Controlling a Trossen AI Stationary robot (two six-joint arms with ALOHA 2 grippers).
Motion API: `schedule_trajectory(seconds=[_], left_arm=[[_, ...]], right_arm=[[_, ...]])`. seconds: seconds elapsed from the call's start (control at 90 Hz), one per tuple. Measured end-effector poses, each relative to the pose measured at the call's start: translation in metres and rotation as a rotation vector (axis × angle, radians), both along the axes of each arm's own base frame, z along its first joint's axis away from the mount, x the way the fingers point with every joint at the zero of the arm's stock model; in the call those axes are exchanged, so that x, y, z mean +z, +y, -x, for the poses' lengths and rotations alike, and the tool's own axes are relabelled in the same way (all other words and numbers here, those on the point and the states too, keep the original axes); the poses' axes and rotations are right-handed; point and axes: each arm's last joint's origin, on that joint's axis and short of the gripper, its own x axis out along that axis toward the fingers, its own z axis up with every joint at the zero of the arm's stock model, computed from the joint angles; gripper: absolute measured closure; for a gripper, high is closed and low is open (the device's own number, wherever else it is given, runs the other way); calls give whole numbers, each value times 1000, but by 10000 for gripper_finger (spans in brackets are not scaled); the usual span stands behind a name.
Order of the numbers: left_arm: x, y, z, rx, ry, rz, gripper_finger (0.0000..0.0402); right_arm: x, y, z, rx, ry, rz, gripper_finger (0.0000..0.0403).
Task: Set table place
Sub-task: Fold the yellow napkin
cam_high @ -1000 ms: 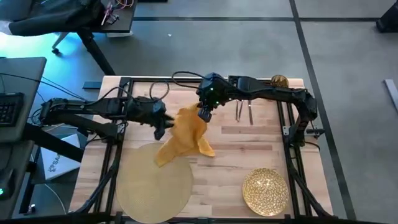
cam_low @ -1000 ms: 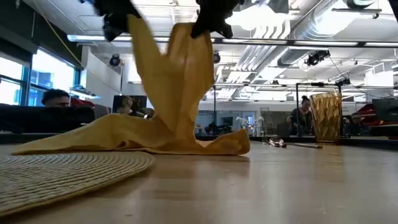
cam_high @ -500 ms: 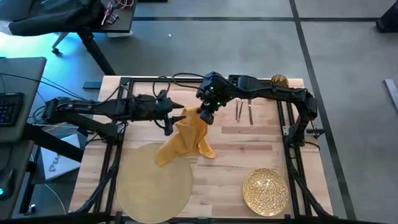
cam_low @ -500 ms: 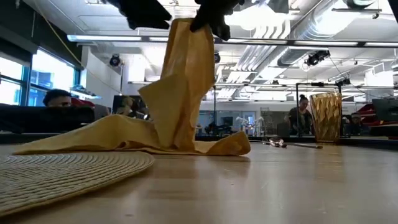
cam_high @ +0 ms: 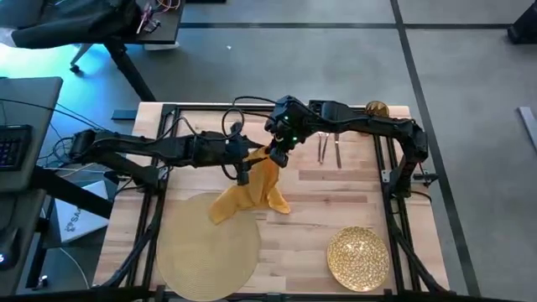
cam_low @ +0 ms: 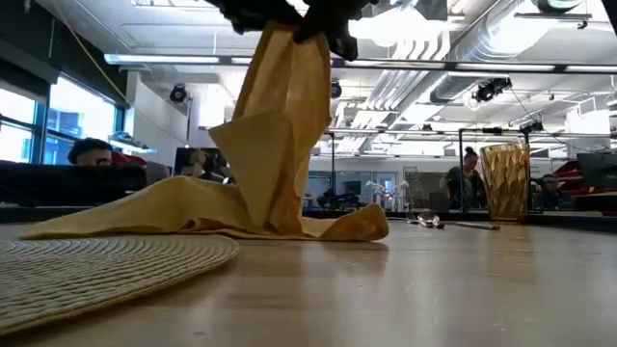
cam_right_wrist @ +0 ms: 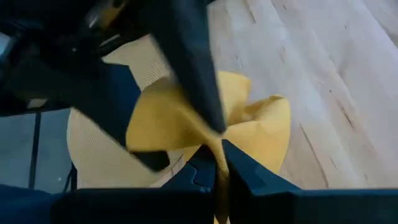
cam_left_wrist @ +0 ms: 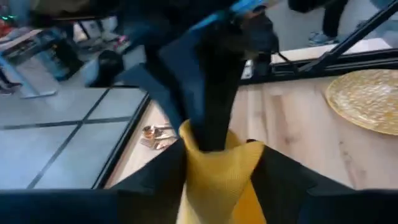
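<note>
Napkin (cam_high: 249,191) pinched up by R end effector, L (cam_high: 244,165) open around it; plate (cam_high: 358,258) bare.

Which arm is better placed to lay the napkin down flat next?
Right, probably. The right gripper pinches the napkin at its raised top; the left gripper sits open around it.

The light wood worktop (cam_high: 336,201) is carrying a round tan placemat (cam_high: 205,252), a gold plate (cam_high: 358,258), copper cutlery (cam_high: 328,149), an amber glass (cam_high: 377,109), and a yellow napkin's (cam_high: 243,197) lower folds.
</note>
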Motion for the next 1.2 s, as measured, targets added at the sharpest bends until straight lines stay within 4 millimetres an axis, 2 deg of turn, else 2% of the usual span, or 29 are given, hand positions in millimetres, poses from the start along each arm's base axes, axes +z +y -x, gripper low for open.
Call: schedule_trajectory(seconds=[0.111, 0.167, 0.256, 0.356, 0.478, 0.578, 0.711, 0.867, 1.022, 1.2], left_arm=[[4, 0, -1, 3, 5, 0, 372], [6, 0, -1, 5, 5, -1, 391], [12, 0, 0, 15, 27, -5, 392], [19, 1, 2, 24, 39, -8, 398], [26, 1, 2, 55, 31, 10, 400], [40, 5, 3, 137, -7, 24, 401], [68, 13, 7, 186, -86, 27, 401], [104, 22, 16, 218, -124, 11, 401], [129, 27, 26, 227, -132, -25, 401], [134, 27, 30, 219, -106, -36, 401]], right_arm=[[0, 0, 0, 1, -2, 0, 403], [0, 0, 0, 2, -2, -2, 403], [0, 0, 2, -2, 17, -7, 400], [4, -8, 14, -48, 115, -21, 382], [25, -18, 30, -101, 163, 19, 332], [31, -14, 39, -87, 201, 54, 280], [8, 11, 36, 19, 259, 78, 220], [-29, 41, 28, 61, 259, 53, 178], [-56, 67, 23, 32, 171, 46, 171], [-103, 78, 27, -157, 207, 192, 183]])
